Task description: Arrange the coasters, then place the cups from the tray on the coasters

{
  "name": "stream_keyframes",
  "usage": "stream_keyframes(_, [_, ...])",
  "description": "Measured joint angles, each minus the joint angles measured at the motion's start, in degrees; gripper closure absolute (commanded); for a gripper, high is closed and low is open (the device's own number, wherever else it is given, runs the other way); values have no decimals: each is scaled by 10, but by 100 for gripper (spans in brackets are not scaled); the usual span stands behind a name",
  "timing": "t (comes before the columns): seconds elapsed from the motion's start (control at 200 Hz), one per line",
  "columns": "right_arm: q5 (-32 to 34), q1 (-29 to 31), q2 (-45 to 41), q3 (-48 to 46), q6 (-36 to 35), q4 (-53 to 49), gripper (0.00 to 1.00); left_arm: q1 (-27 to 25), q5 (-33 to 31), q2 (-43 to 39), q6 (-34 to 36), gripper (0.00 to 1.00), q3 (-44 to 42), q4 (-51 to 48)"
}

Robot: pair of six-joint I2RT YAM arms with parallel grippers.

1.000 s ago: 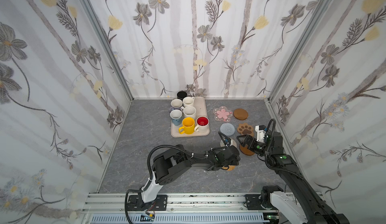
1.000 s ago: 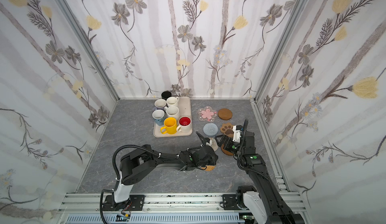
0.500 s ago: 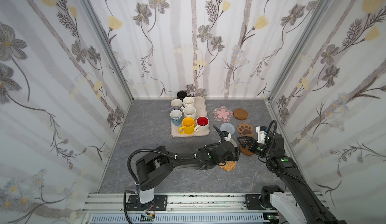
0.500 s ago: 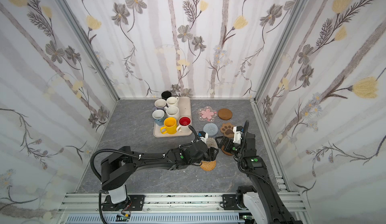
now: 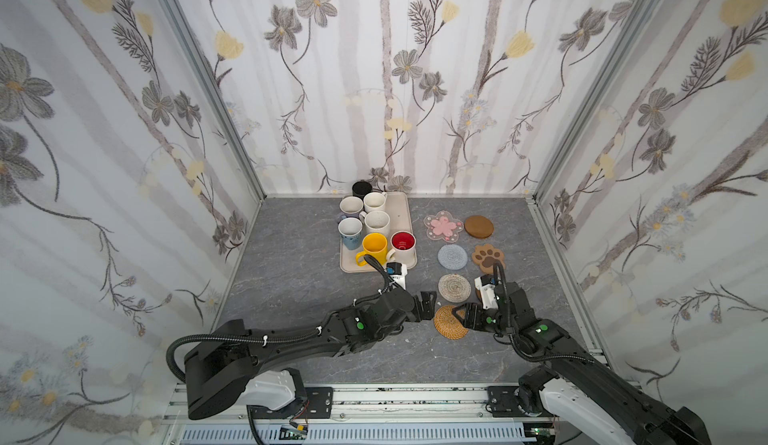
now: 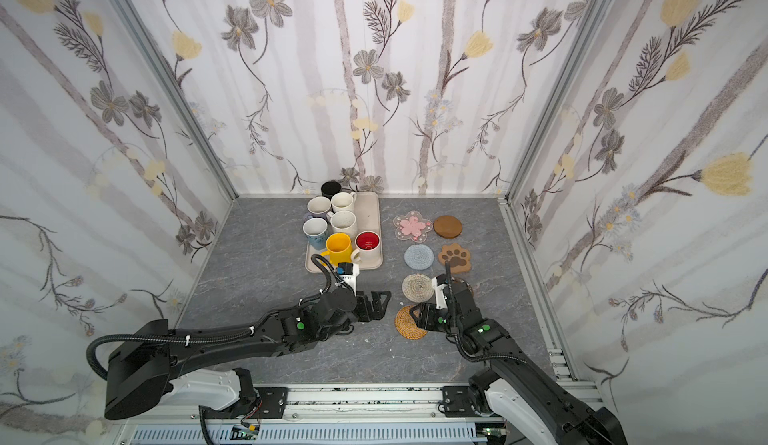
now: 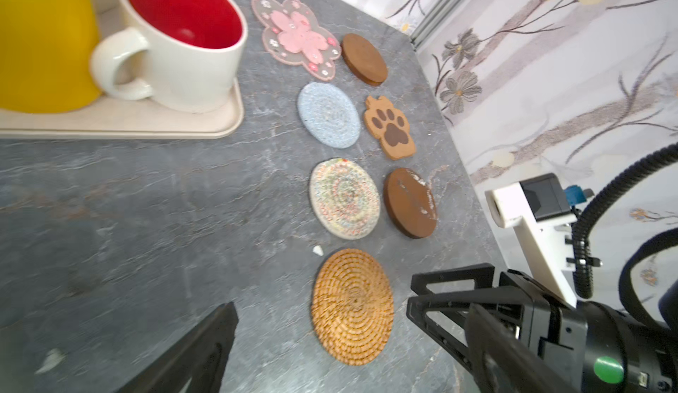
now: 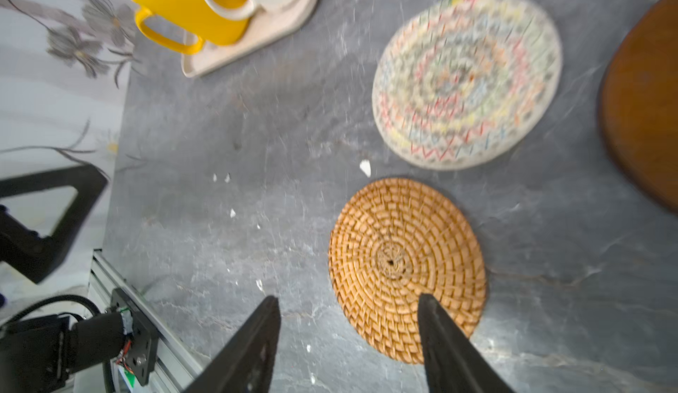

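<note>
Step in hand: coaster arranging, last piece by the look of it. The rattan coaster (image 5: 449,327) lies flat on the table (image 5: 299,281) at about 5 o'clock from centre. It is just beside the woven coaster (image 5: 454,288), at that one's 6 o'clock, apart and not touching.

My left gripper (image 5: 428,306) hangs at the rattan's 9 o'clock, jaws spread wide, nothing in them. My right gripper (image 8: 348,297) sits at its 3 o'clock, jaws partway apart and empty. In the right wrist view one finger (image 8: 440,336) overlaps the coaster's rim and the other is over bare table — can't tell if either touches.

The other coasters sit in two rows running 12 to 6 on the right side. One row is the flower coaster (image 5: 443,227), the blue coaster (image 5: 452,257), then the woven. Alongside are a brown disc (image 5: 478,227), the paw coaster (image 5: 488,258) and a second brown disc (image 7: 410,204), mostly hidden under my right wrist in both top views. The tray (image 5: 400,208) is at 12 o'clock with mugs bunched there, the yellow mug (image 5: 374,247) nearest me.

Next, I judge: a small nudge to line the rattan up, or off to the mugs — my left arm is closer to the tray.

Look: the rattan is round, tan, a tight spiral coil, thin and flat, with little edge to pinch. White crumbs (image 8: 365,168) lie nearby.
</note>
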Motion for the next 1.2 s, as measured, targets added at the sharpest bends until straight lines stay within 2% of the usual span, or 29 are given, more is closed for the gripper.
stream_keyframes(0.205, [31, 50, 50, -35, 37, 44, 60, 7, -14, -62, -23, 0, -78, -15])
stream_keyframes(0.37, [46, 54, 83, -28, 47, 75, 70, 9, -23, -94, -38, 0, -112, -22])
stream_keyframes(0.59, [55, 54, 118, -12, 51, 104, 77, 9, -26, -115, -50, 0, -132, -29])
stream_keyframes(0.919, [71, 54, 149, -33, 51, 138, 79, 18, -34, -137, -52, 0, -149, -41])
stream_keyframes(1.069, [80, 54, 139, -44, 51, 150, 78, 26, -34, -145, -51, 0, -152, -45])
stream_keyframes(1.199, [99, 54, 115, -46, 49, 122, 78, 35, -34, -150, -49, 0, -152, -46])
